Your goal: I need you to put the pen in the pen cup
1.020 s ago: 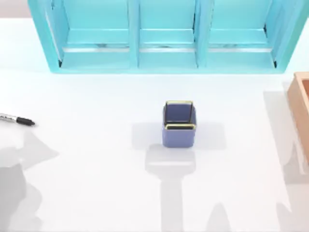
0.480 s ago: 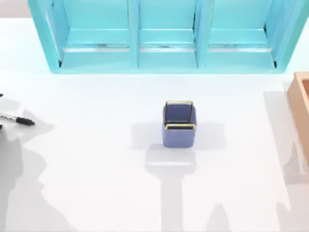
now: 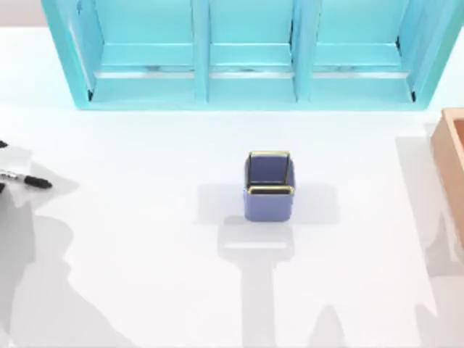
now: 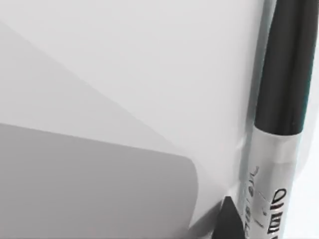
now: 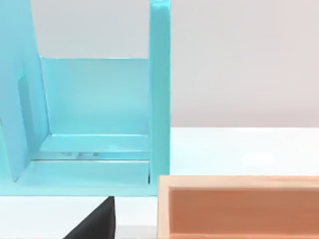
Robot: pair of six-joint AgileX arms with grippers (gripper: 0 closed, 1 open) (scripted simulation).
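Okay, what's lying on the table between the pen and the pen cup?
Nothing: in the top view, only bare white table and shadows lie between the pen and the pen cup.

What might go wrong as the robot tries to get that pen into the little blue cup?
The pen lies at the table's far left edge, so a clumsy grasp by the left gripper could roll it off. The pen cup is small and stands unsupported mid-table; a pen brought in tilted could catch its gold rim and tip it over.

Open table [image 3: 145, 239] between pen [image 3: 25, 179] and pen cup [image 3: 269, 185]
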